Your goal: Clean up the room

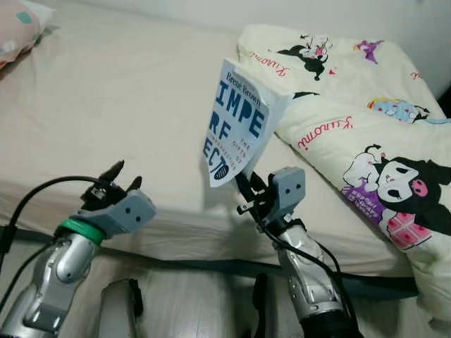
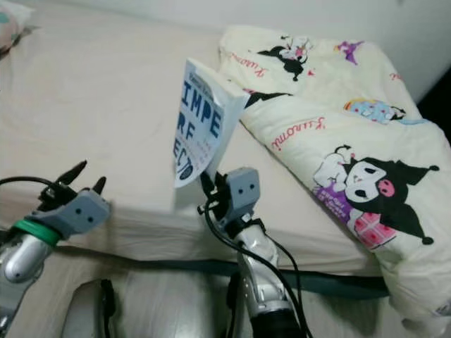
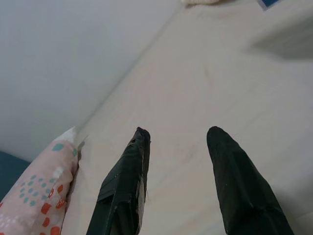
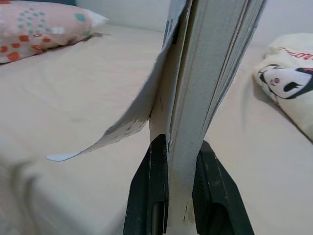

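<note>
A white paperback book [image 1: 238, 121] with blue lettering stands upright above the bed's front edge, held by its lower corner. My right gripper [image 1: 245, 189] is shut on the book [image 4: 205, 73], one black finger on each side of the page block, and the front cover hangs loose. My left gripper [image 1: 123, 174] is open and holds nothing, its fingers [image 3: 124, 188] pointing over the cream bed sheet [image 1: 127, 105] near the front left edge.
A cream comforter [image 1: 366, 127] with cartoon prints lies bunched on the right side of the bed. A pink spotted pillow [image 1: 17, 28] sits at the far left corner. A dark bed-frame rail [image 1: 211, 266] and pale wood floor lie below.
</note>
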Available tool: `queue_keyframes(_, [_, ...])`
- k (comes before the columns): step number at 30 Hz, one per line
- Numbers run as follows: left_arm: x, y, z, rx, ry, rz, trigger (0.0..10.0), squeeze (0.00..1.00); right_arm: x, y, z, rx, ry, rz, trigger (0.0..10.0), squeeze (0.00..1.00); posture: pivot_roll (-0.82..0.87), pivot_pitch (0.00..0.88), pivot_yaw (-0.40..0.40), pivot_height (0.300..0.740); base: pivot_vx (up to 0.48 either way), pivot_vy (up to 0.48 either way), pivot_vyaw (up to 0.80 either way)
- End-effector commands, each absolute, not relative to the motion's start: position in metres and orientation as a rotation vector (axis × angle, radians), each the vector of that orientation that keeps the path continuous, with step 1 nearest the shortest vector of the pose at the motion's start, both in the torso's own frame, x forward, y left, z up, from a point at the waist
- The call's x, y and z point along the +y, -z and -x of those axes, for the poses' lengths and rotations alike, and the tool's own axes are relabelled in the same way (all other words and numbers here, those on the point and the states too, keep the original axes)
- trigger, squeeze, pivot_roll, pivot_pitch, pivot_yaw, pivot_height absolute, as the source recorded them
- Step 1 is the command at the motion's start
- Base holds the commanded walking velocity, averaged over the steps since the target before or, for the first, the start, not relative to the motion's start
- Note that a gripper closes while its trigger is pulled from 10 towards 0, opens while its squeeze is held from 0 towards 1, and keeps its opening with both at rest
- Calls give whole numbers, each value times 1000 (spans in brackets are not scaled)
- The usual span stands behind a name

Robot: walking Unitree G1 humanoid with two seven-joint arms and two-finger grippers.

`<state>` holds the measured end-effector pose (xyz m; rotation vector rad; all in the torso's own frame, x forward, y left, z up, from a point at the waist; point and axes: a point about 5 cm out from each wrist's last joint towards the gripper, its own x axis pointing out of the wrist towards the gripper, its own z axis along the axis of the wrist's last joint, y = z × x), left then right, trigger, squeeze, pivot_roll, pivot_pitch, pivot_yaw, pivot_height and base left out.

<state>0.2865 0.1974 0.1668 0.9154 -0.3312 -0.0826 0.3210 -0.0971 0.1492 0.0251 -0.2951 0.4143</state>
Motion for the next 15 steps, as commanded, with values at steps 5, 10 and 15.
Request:
queue_keyframes(5, [189, -161, -287, -328, 99, -891, 10000, 0, -104, -152, -322, -306, -363, 22, 10000, 0, 88, 56, -49, 530, 0, 0, 0])
queue_keyframes(10, [189, -164, -290, -318, 78, -817, 10000, 0, -106, -150, -320, -299, -361, 30, 10000, 0, 85, 60, -49, 545, 0, 0, 0])
queue_keyframes(15, [188, -166, -292, -306, 70, -754, 10000, 0, -106, -149, -319, -295, -358, 29, 10000, 0, 83, 62, -49, 555, 0, 0, 0])
